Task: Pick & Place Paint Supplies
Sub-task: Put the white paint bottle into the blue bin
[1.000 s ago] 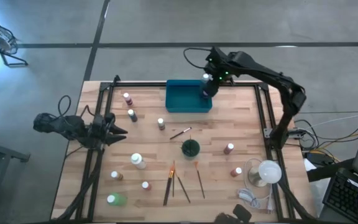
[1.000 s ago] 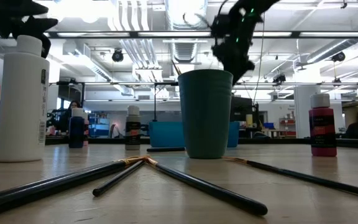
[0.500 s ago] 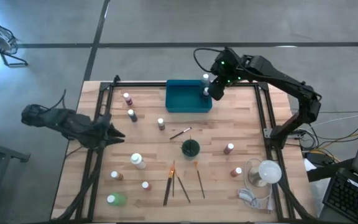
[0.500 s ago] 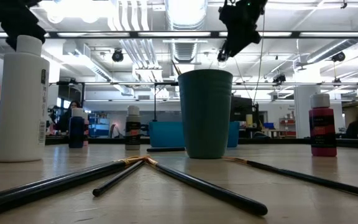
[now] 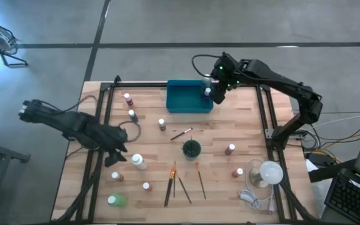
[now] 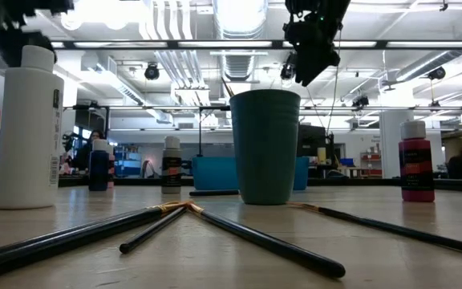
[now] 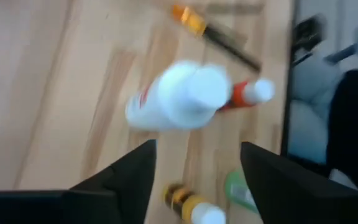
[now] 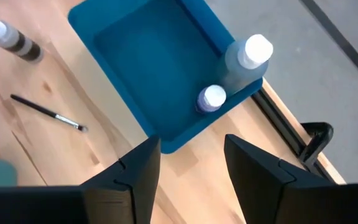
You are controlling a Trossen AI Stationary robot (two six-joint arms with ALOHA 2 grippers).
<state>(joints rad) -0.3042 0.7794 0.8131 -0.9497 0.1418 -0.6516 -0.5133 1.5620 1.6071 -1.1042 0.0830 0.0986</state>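
Paint supplies status, front of table to back: the left gripper (image 7: 197,155) has turned and come down toward the table's front over the last second. It now hangs just beside the big white bottle (image 5: 138,161), and its jaws have gone from narrow to spread with nothing between them. I read that as lining up the next pick, and the bottle is still standing on the wood. At the far end, the right gripper (image 8: 191,146) has lifted off the teal tray (image 5: 169,100) and sits above its right end, jaws spread and empty. A tall grey bottle (image 8: 244,62) and a small one (image 8: 211,99) stand in that tray corner, so that drop looks done and the right arm is free for another. Count: four brushes (image 5: 169,184) fanned out in front of the green cup (image 5: 191,149), and one brush (image 5: 181,134) just behind it, so five, none placed yet. Bottles loose on the table: nine (the white one, green, two more at front left, two maroon at right, three at back left). Add two in the tray for eleven, so most of the job is still ahead
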